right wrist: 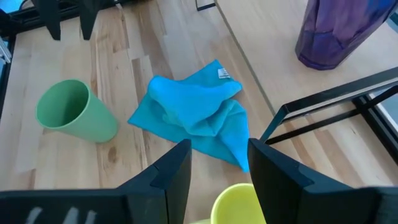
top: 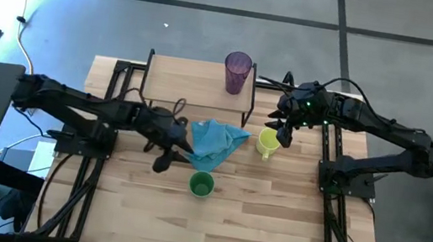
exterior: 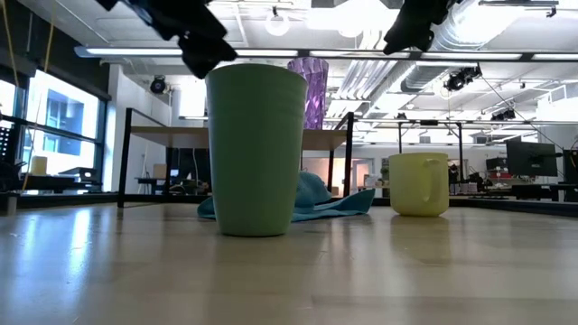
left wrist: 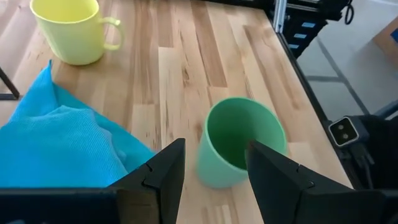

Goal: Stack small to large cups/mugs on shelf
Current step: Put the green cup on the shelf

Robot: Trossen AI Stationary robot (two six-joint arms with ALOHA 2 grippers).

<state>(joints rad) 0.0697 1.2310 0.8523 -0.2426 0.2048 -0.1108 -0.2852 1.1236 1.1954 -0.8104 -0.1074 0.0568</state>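
A green handleless cup [top: 201, 185] stands upright on the table near its middle. A yellow mug [top: 268, 142] stands upright to the right of a crumpled blue cloth [top: 215, 140]. The purple ribbed tumbler [top: 237, 72] stands on the right end of the low wooden shelf [top: 188, 79] at the far side. My left gripper [top: 167, 158] hovers open above the table, left of the green cup [left wrist: 239, 142], touching nothing. Above the yellow mug [right wrist: 236, 202] my right gripper [top: 285, 132] is open with nothing between its fingers.
The blue cloth [right wrist: 198, 113] lies in a heap between the shelf's front legs and the green cup [right wrist: 74, 112]. Black frame rails run along the table's left and right sides [top: 335, 180]. Bare tabletop lies toward the near edge.
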